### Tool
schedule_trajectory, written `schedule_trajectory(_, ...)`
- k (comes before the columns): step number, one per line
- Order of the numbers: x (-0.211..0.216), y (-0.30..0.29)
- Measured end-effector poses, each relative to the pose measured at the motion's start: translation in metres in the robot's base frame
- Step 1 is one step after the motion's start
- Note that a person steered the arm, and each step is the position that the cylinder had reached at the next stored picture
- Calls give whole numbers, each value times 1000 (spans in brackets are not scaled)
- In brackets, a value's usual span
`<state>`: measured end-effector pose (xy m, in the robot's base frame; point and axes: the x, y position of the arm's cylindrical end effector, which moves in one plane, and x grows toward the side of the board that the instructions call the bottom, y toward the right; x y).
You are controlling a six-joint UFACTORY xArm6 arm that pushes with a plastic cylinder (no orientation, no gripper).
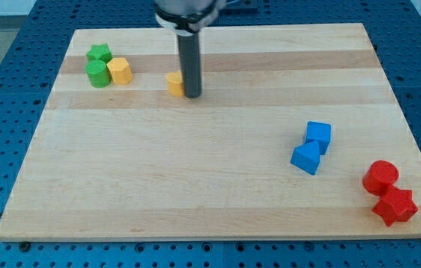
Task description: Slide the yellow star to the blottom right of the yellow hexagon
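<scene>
The yellow star (173, 83) lies on the wooden board (195, 179) near the view's top, left of centre, partly hidden behind my rod. My tip (191, 95) rests right against the star's right side. The yellow hexagon (120, 71) stands further to the view's left, at about the star's height, touching the green blocks.
A green star (99, 53) and a green cylinder (97, 74) sit at the top left beside the hexagon. A blue cube (318, 135) and a blue block (306, 158) lie at the right. A red cylinder (381, 176) and a red star (394, 206) sit at the bottom right.
</scene>
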<state>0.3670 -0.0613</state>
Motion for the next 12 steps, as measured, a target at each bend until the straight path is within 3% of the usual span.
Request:
schedule_trajectory(5,-42,4)
schedule_trajectory(9,-42,-62)
schedule_trajectory(11,-42,-65)
schedule_trajectory(12,-42,-27)
